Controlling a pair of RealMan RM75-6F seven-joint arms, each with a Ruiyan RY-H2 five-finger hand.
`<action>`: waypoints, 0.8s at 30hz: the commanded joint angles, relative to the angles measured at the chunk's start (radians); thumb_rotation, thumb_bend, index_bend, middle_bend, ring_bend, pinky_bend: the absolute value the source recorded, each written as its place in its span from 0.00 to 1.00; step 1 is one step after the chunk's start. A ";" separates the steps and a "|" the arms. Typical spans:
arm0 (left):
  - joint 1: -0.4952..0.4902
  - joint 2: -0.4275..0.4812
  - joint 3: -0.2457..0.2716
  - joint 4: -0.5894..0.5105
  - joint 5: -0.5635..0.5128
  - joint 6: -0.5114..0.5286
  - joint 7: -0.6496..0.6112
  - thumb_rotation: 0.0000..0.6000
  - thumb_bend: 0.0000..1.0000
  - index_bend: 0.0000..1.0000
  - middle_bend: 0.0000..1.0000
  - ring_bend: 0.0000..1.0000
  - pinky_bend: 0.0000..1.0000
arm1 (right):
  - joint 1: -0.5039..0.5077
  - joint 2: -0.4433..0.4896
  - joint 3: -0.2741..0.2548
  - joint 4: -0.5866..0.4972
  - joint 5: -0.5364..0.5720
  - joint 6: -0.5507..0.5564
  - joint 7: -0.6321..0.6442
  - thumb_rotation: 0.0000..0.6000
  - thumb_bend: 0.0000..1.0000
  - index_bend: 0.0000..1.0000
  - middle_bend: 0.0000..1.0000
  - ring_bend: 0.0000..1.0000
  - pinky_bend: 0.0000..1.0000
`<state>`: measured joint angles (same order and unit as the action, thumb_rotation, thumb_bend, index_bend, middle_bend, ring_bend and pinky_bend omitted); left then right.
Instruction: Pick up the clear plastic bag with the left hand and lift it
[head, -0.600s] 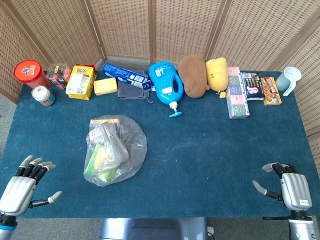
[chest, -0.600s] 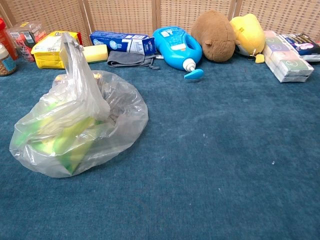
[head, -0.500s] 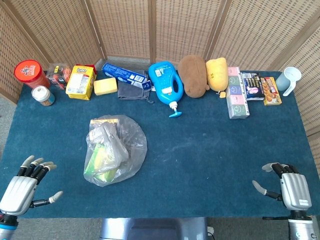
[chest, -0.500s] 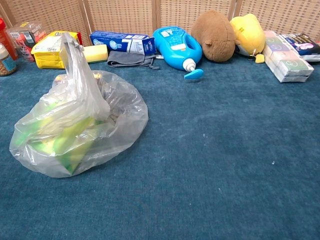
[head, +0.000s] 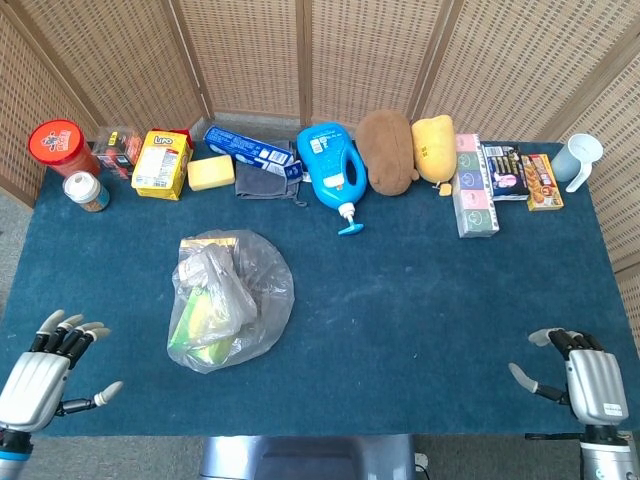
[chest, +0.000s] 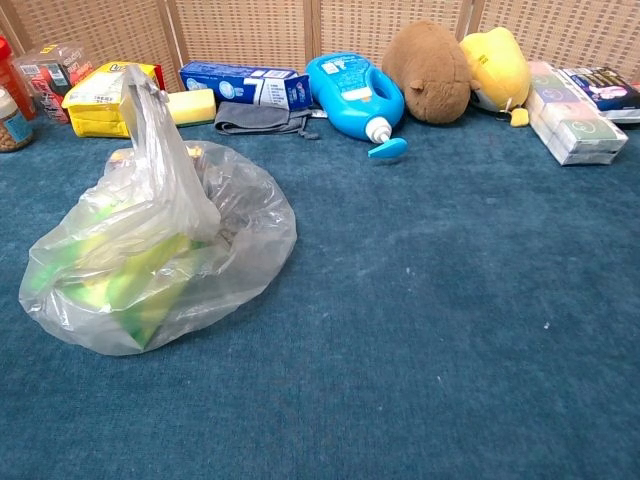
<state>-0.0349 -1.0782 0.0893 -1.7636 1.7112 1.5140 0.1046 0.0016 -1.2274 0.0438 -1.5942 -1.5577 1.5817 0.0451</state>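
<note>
The clear plastic bag lies on the blue table, left of centre, with green and yellow packets inside. In the chest view the clear plastic bag fills the left side, its twisted top standing upright. My left hand hovers at the near left corner, fingers spread, holding nothing, well left of the bag. At the near right corner my right hand is open too. Neither hand shows in the chest view.
Along the far edge stand a red tub, a small jar, a yellow box, a blue detergent bottle, brown and yellow plush toys, tissue packs and a cup.
Both hands have slipped slightly toward the near table edge. The bag has not moved.
</note>
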 joint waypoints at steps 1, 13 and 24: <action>-0.004 0.009 -0.003 -0.006 0.002 0.002 -0.023 0.00 0.15 0.24 0.24 0.14 0.00 | -0.001 -0.002 -0.002 0.002 -0.002 0.000 0.002 0.29 0.24 0.43 0.48 0.43 0.31; -0.114 0.111 -0.001 -0.067 0.005 -0.122 -0.376 0.00 0.15 0.24 0.24 0.14 0.00 | -0.010 -0.006 -0.005 0.007 -0.011 0.017 0.015 0.29 0.24 0.43 0.48 0.43 0.31; -0.287 0.172 0.006 -0.076 0.015 -0.307 -0.992 0.00 0.17 0.24 0.24 0.14 0.05 | -0.022 0.002 -0.007 0.004 -0.011 0.030 0.013 0.28 0.24 0.43 0.48 0.43 0.31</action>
<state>-0.2423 -0.9365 0.0909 -1.8388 1.7189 1.2873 -0.6763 -0.0206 -1.2257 0.0363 -1.5900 -1.5686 1.6115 0.0584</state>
